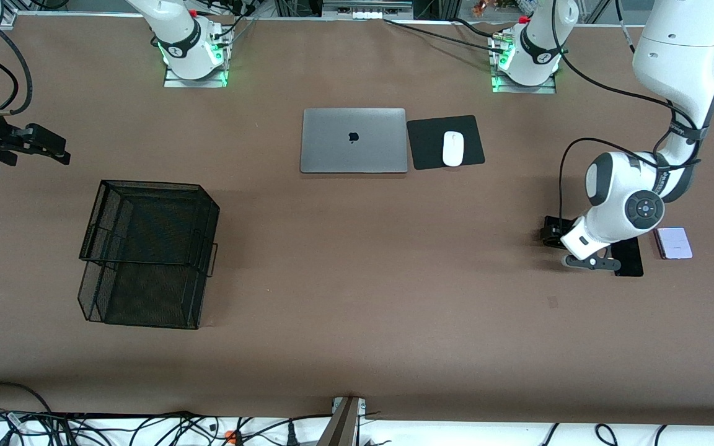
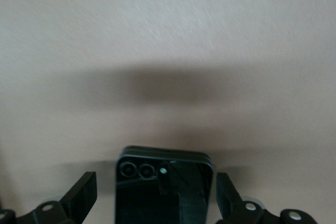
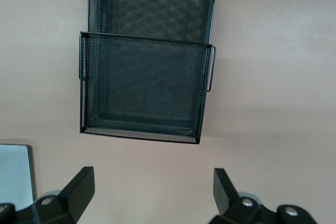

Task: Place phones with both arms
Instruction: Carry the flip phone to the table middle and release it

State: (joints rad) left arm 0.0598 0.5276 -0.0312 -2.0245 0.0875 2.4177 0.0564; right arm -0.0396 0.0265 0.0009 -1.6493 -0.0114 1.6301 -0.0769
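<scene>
1. At the right arm's end of the table, the right gripper [image 1: 62, 152] hangs in the air over bare tabletop, beside the black mesh tray [image 1: 146, 254] and well clear of it. In its wrist view the fingers [image 3: 79, 187] are spread wide with nothing between them, looking down on the mesh tray [image 3: 147, 72]. This arm looks to be waiting.

2. In the middle, a closed silver laptop [image 1: 354, 140] lies near the bases, with a white mouse [image 1: 453, 148] on a black pad [image 1: 445, 142] beside it. None of that belongs to the job.

3. Toward the left arm's end, the left gripper [image 1: 592, 263] is down low at the table, right at a black phone [image 1: 630, 259] of which only a strip shows past the wrist.

4. The left wrist view settles the relation that matters: the black phone [image 2: 165, 187] lies flat between the spread fingers [image 2: 81, 198], its camera end pointing away from the wrist, so its long axis runs along the gripper's reach and the jaws would close across its narrow width. The fingers stand apart from its edges; I judge it released, not yet pinching.

5. Just beside that phone, farther toward the table's end, lies the lavender phone [image 1: 673, 243], flat and untouched.

6. I can find only these two phones. The left arm is plainly the nearer to both; the right arm is well apart from them.
</scene>
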